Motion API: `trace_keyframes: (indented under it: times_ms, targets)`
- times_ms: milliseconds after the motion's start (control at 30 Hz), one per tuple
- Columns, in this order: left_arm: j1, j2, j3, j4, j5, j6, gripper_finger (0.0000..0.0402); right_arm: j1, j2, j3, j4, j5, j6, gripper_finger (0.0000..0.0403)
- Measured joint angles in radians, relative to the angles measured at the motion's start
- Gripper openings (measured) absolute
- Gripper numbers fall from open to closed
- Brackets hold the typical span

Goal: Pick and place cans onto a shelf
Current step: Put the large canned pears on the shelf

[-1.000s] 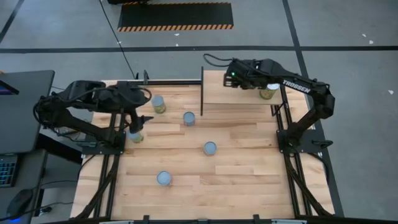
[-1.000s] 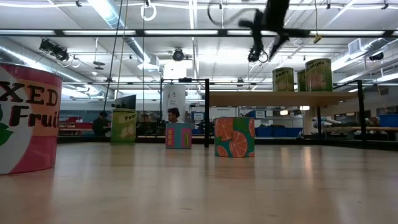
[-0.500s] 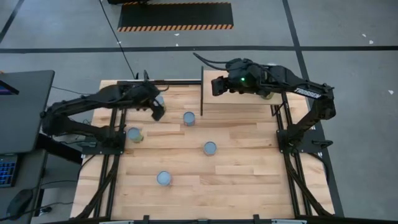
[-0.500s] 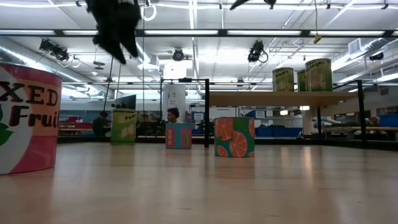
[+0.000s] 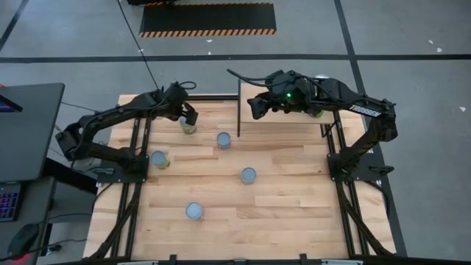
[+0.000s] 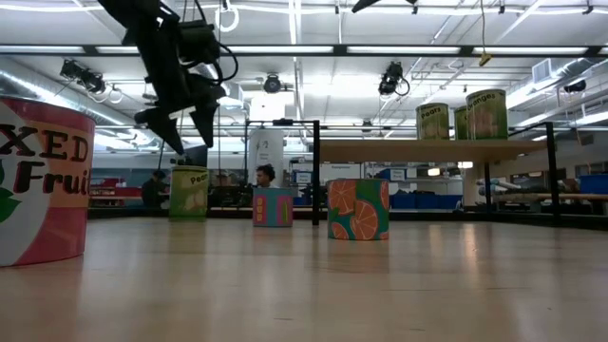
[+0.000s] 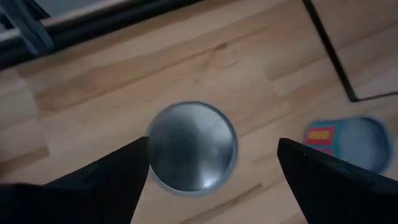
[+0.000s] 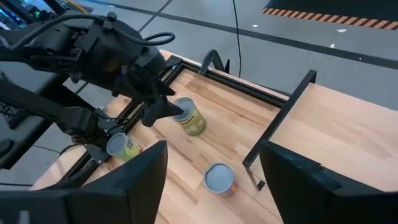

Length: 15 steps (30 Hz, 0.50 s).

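My left gripper is open and hangs over a yellow-green can that stands upright on the table near the far edge. In the left wrist view its fingers stand on either side of the can's silvery top without touching it. In the low view the left gripper is above that can. My right gripper is open and empty over the left end of the light-wood shelf, by its dark upright panel. Cans stand on the shelf.
Other cans stand upright on the table: a blue one, one at the left, one in the middle and one toward the near edge. A dark rail runs along the far edge.
My left gripper has left the can at the table's left, gone toward the far edge and the right, and come down over the yellow-green can. My right gripper has gone left along the shelf, away from the cans on it, toward the dark panel.
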Motion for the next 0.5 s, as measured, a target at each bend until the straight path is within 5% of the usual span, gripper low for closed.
trace_keyframes:
  times_ms: [500]
  targets:
    - [0.037,0.049,-0.002,0.051,-0.045,0.048,0.0349,-0.047,0.001,0.0,0.001,0.004,-0.025,0.0277]
